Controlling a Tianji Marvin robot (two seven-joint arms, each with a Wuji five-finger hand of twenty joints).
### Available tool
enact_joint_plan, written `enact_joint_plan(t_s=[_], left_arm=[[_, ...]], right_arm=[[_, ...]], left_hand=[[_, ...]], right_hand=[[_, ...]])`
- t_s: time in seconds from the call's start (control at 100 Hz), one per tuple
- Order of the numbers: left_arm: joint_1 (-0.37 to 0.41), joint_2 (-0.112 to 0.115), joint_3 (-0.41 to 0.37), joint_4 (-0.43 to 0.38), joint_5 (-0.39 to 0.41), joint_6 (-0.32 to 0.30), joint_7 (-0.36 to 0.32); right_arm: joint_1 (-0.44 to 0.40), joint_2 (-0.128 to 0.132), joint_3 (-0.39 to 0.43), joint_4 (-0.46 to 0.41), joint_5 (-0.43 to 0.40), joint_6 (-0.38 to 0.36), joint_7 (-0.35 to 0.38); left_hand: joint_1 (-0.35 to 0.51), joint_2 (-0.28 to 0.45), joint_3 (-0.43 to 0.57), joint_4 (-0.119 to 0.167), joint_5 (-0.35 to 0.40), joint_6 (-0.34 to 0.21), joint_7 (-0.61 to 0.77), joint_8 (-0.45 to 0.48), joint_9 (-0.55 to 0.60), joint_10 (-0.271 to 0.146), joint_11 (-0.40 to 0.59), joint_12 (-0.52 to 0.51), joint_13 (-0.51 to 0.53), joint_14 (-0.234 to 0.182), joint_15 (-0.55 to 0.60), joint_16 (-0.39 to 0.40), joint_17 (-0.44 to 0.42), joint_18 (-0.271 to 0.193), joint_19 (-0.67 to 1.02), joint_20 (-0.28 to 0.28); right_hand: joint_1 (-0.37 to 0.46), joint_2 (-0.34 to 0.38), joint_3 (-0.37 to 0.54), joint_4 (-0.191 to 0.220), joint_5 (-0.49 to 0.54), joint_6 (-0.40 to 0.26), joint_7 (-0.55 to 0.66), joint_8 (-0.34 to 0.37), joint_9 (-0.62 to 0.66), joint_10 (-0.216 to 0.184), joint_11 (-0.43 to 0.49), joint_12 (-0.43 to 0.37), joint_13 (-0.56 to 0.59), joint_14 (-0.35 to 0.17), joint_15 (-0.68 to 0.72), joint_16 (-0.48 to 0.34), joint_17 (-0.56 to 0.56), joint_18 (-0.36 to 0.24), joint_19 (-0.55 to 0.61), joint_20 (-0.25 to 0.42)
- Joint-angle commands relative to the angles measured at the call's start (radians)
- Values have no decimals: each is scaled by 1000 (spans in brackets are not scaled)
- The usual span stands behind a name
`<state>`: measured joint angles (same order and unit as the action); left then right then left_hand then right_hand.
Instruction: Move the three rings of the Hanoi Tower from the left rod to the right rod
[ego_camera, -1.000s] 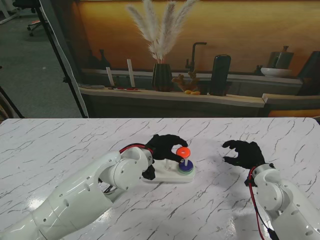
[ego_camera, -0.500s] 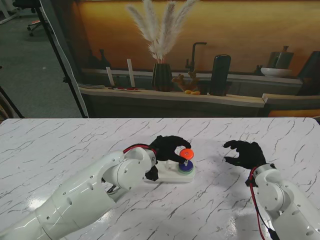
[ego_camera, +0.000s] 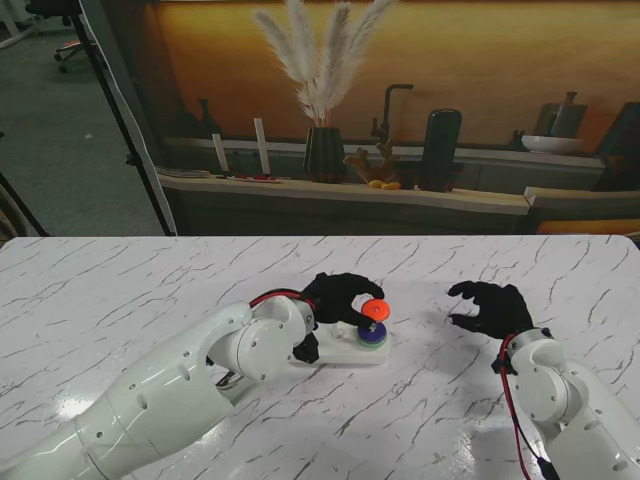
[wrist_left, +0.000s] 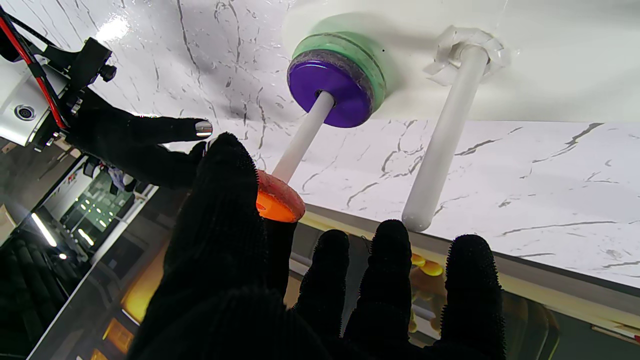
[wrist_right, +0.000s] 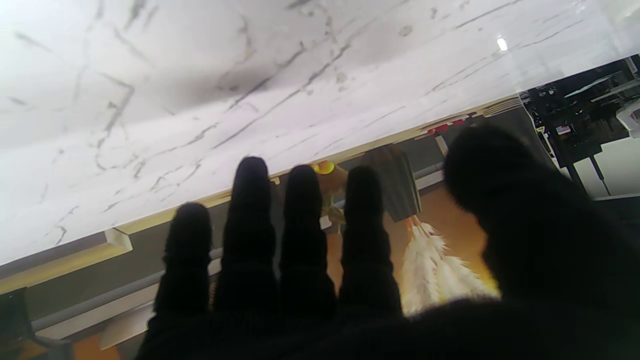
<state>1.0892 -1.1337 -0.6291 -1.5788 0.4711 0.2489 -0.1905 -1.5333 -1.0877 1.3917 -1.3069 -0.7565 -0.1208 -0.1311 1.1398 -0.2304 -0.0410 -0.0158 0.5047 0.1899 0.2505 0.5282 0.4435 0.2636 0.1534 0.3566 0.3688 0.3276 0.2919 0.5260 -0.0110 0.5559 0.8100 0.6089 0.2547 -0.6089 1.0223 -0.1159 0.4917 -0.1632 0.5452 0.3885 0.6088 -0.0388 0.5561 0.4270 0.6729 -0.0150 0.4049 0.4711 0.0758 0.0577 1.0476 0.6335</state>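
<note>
A: We see the left hand (ego_camera: 340, 297) closed on the orange ring (ego_camera: 373, 309), pinching it between thumb and a finger at the top of the right rod (wrist_left: 303, 139). From the left wrist, the ring's hole seems to sit right at the rod's tip, though we cannot tell whether it is threaded on.

B: Agreed. Lower on that same rod the purple ring (wrist_left: 331, 93) lies on the green ring (wrist_left: 357, 46), both resting on the white base (ego_camera: 340, 351). The rod beside it (wrist_left: 442, 135) is bare.

A: And the base sits near the middle of the marble table (ego_camera: 120, 290), well away from every edge.

B: The right hand (ego_camera: 489, 306) hangs above the table, nearer the right edge and well apart from the tower. Its fingers (wrist_right: 247, 210) are spread and curled loosely, and we see nothing in them.
</note>
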Motion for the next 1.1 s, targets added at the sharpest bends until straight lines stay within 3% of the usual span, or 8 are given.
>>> enact_joint_plan(t_s=[0.0,1.09], left_arm=[[-2,-7,5,7,-6,-14,-12],[-7,-15,11,30,2,-7,8]], right_arm=[[-7,-5,-2,1,2,-3,-1],[-4,-5,-4,11,2,-7,-3]], left_hand=[[73,49,31,0,74,-30,93,42,10,-5,2,10,23,10,17,9,-9,49,38,-8],[72,47,32,1,73,-28,93,40,15,-8,10,12,33,9,31,15,8,50,83,13]], right_hand=[[4,13,13,43,10,-7,7,10,-3,-4,12,-4,-23,0,12,-9,-7,305,14,-12],[5,13,14,43,10,-7,7,9,-4,-4,12,-4,-25,0,11,-9,-6,305,15,-11]])
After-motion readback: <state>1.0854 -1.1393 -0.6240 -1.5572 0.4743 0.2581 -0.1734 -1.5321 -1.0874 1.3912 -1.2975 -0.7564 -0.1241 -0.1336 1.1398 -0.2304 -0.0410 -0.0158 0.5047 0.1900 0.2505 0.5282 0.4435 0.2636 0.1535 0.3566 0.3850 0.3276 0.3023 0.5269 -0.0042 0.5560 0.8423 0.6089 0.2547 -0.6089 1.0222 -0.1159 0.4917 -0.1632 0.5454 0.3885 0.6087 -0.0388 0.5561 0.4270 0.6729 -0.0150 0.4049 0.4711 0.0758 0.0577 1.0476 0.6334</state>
